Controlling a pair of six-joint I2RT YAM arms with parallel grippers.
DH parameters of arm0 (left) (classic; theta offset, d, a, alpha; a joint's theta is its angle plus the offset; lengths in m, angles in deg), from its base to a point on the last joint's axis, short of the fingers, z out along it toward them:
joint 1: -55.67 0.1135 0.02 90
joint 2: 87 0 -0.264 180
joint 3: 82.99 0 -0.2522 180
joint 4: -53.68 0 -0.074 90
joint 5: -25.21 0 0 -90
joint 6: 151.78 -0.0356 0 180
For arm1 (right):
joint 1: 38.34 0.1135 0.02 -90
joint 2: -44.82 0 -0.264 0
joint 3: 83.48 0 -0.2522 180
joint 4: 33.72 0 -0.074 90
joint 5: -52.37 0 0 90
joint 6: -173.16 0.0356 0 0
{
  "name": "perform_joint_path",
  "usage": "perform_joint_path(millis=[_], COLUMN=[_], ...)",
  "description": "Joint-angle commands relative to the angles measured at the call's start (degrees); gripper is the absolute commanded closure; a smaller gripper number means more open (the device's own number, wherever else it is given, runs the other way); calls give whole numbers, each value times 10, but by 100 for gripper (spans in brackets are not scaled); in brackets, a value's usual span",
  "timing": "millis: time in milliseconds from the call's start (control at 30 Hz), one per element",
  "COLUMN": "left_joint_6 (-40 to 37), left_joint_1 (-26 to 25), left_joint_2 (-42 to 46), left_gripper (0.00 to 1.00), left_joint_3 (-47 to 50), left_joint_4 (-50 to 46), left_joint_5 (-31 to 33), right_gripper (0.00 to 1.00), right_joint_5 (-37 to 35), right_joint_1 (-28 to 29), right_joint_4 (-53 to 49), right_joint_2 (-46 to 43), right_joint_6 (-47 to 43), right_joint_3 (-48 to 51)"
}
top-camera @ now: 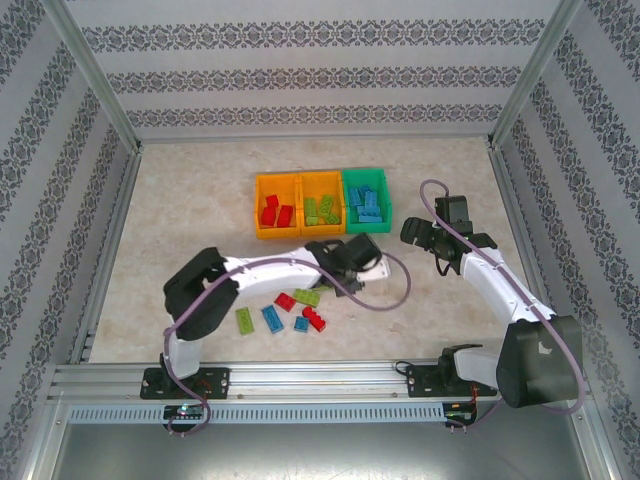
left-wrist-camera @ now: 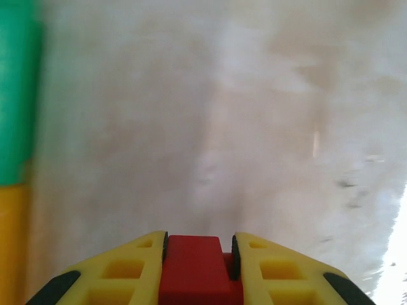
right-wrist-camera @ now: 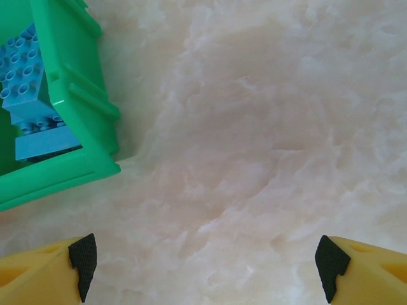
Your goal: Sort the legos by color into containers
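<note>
**Left pincer (left-wrist-camera: pixel 200 249) clenched on a red brick (left-wrist-camera: pixel 196 270), on the near side of the bins.**

You had the brick pinched squarely between both pads, so the step called for carrying it high over the left orange bin (top-camera: pixel 258 208), where the reds lay, and letting go low and centred, well clear of the lime-filled middle bin (top-camera: pixel 322 176). Your left arm reached forward and to the right, elbow folded, wrist close to the green bin (top-camera: pixel 365 172). Your right pincer (right-wrist-camera: pixel 203 270) hung spread wide and empty beside that bin. Several loose bricks (top-camera: pixel 290 310) lay on the desk (top-camera: pixel 190 200).
</note>
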Motion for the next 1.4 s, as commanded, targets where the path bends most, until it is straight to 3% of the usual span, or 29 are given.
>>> perform_joint_path(millis=[0,133,300,400,567,800,867,1067,1167,1333,1367], left_joint_6=[49,87,165,207,269,306,331,374,385,399,400], left_joint_1=[48,126,245,291,340,354,360,373,374,374,374], left_joint_2=[61,88,60,23,-41,-128,-131,-126,-121,-87,-80], left_gripper=[88,85,88,89,89,90,78,74,59,21,17], left_joint_3=[8,-4,-59,-100,-174,-276,-271,-245,-237,-189,-180], left_joint_4=[8,11,6,-1,-15,-84,-79,-64,-63,-38,-35], left_joint_5=[25,32,-32,-52,-64,-44,-37,-49,-54,-63,-64], right_gripper=[8,8,10,11,11,10,10,7,6,3,2], right_joint_5=[10,24,40,34,4,-66,-71,-80,-88,-84,-82], right_joint_1=[-4,-2,17,43,113,239,272,368,402,427,430], right_joint_4=[9,14,33,36,28,-13,-10,-4,-7,-8,-10], right_joint_2=[-7,-7,-8,-6,0,25,36,106,149,203,210], right_joint_6=[12,16,24,25,29,93,115,162,173,193,196], right_joint_3=[16,21,30,30,26,13,11,-34,-67,-108,-115])
